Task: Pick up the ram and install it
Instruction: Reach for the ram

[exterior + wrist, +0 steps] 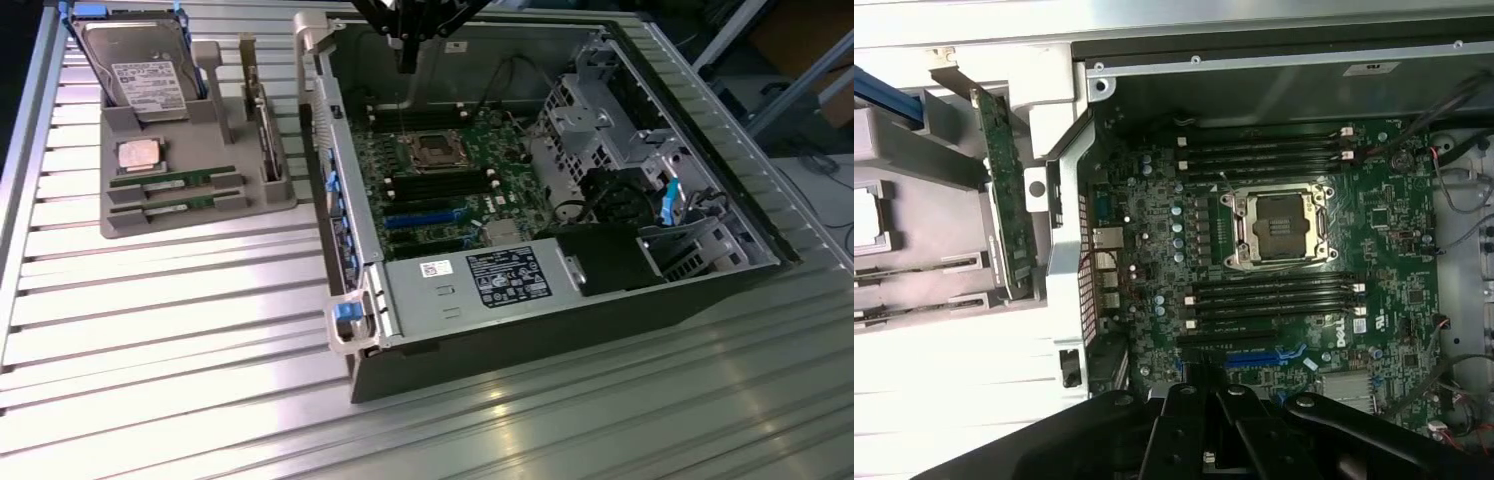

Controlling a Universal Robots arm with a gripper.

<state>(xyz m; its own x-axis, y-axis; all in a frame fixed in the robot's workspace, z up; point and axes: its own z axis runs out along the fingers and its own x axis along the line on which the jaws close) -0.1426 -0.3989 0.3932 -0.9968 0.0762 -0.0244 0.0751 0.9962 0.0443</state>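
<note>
Two ram sticks lie side by side in the grey tray (200,215) at the exterior view's left, one (174,181) behind the other (178,204). In the wrist view the same sticks (924,265) (914,305) rest in their tray slots. My gripper (404,62) hangs over the rear of the open computer case (534,300), well away from the tray. Its dark fingers (1189,420) are shut with nothing between them. Below it the green motherboard (1154,230) shows empty black memory slots (1274,295) on both sides of the processor socket (1279,228).
The tray also holds a hard drive (140,75), a square silver processor chip (140,153) and an upright expansion card (267,130). The case's metal side wall (320,150) stands between tray and motherboard. A power supply (487,280) and drive cages (601,110) fill the case's other parts.
</note>
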